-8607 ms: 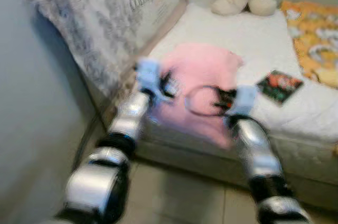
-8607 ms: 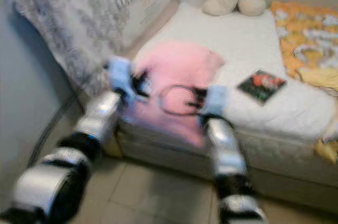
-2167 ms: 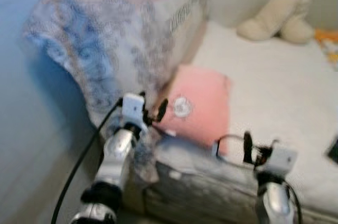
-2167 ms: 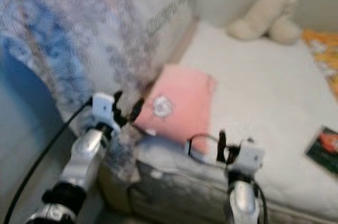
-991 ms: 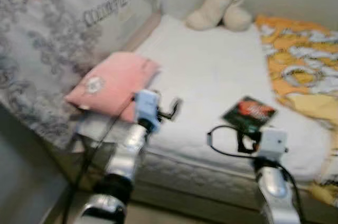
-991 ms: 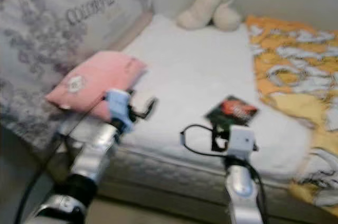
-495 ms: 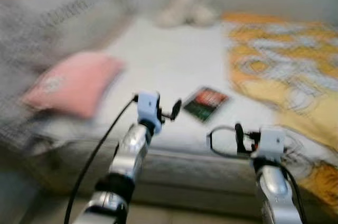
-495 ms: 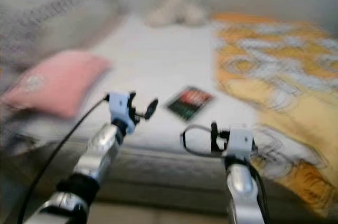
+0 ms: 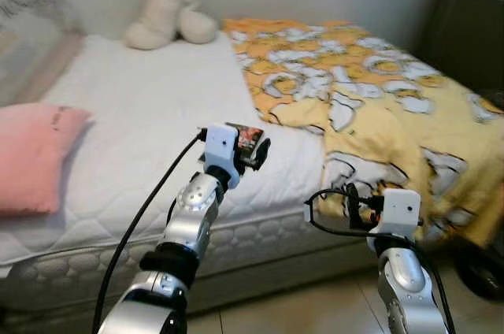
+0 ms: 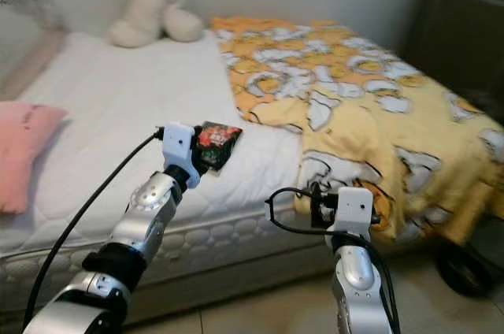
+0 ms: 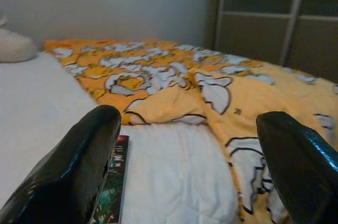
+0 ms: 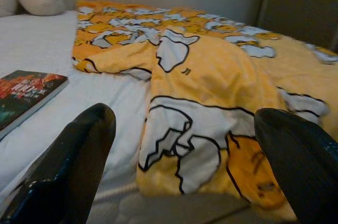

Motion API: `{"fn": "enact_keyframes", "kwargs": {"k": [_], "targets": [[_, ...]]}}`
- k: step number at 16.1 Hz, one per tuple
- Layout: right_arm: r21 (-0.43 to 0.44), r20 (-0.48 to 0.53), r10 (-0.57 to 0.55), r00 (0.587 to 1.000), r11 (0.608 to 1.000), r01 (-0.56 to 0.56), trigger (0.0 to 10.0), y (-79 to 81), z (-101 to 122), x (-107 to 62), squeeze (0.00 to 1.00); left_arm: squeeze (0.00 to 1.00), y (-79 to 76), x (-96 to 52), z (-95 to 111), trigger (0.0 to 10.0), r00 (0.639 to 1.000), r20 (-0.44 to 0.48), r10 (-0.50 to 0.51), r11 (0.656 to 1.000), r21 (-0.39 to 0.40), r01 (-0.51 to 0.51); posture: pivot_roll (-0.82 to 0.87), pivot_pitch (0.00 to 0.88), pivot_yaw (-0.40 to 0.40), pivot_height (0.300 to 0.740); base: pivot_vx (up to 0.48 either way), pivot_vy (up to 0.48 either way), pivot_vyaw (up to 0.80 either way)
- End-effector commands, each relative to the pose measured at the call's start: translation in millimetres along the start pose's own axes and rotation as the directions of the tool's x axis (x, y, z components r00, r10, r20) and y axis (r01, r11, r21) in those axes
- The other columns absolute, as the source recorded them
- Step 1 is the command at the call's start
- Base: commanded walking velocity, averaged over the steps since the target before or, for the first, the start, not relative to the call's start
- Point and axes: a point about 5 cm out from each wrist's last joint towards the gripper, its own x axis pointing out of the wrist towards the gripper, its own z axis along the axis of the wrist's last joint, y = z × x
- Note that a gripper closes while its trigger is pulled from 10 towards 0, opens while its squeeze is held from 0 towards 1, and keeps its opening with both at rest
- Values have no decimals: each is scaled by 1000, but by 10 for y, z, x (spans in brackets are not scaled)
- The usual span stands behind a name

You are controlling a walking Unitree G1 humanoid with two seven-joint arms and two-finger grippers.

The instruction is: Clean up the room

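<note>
A bed point(image 9: 134, 113) with a white quilted mattress is seen from its long side, stretching away toward a pale wall. An orange and yellow patterned blanket point(image 9: 378, 105) is spread over the foot half and hangs crumpled over the near edge toward the floor; judged against the task, it is probably left unmade and waiting to be straightened. A pink pillow point(image 9: 31, 157) lies at the left near the head end, close to the mattress edge. A cream stuffed toy point(image 9: 169, 12) is slumped against the far wall at the back of the mattress. A small dark book point(image 10: 216, 143) with a red and green cover lies flat on the white mattress just beside the blanket's edge, apparently out of place and a likely thing to be tidied.

Both silver arms are raised in front of the bed. The left end effector point(image 11: 185, 166) is held above the mattress near the book, its two black fingers spread wide with nothing between them. The right end effector point(image 12: 190, 166) is held lower, before the hanging blanket at the bed's near edge, fingers likewise spread wide and touching nothing. Dark shelving point(image 11: 274, 18) stands beyond the foot of the bed.
</note>
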Motion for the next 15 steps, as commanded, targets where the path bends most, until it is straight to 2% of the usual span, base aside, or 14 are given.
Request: {"fn": "enact_keyframes", "kwargs": {"k": [1, 4, 7, 8, 10, 15], "targets": [[5, 13, 23, 1000, 1000, -23, 10000, 57, 19, 16, 0, 0, 109, -25, -39, 10000, 999, -28, 44, 999, -6, -45, 13, 0, 15, 740, 0, 435, 0], [-3, 13, 17, 1000, 1000, -17, 10000, 48, 17, 23, 0, 0, 141, -15, 4, 10000, 998, -4, 61, 998, 20, -61, 13, 0, 13, 740, 200, 395, 0], [0, 7, 13, 1000, 1000, -13, 10000, 42, -7, 0, 0, 0, 162, -8, 26, 10000, 998, 5, 70, 997, 43, -70, 16, 0, 13, 740, 454, 0, 0], [2, 6, 12, 1000, 1000, -12, 10000, 49, -12, -9, 0, 0, 161, -4, 10, 10000, 997, -13, 79, 995, 60, -78, 16, 0, 14, 740, 0, 0, 0], [5, 5, 10, 1000, 1000, -10, 10000, 56, -11, -13, 0, 0, 148, -4, 27, 10000, 997, 6, 76, 996, 43, -76, 16, 0, 15, 740, 0, 0, 0], [10, 7, 11, 1000, 1000, -11, 10000, 57, -11, -11, 0, 0, 105, 13, 22, 10000, 996, 5, 86, 996, 25, -86, 12, 0, 15, 740, 449, 0, 0]]}}
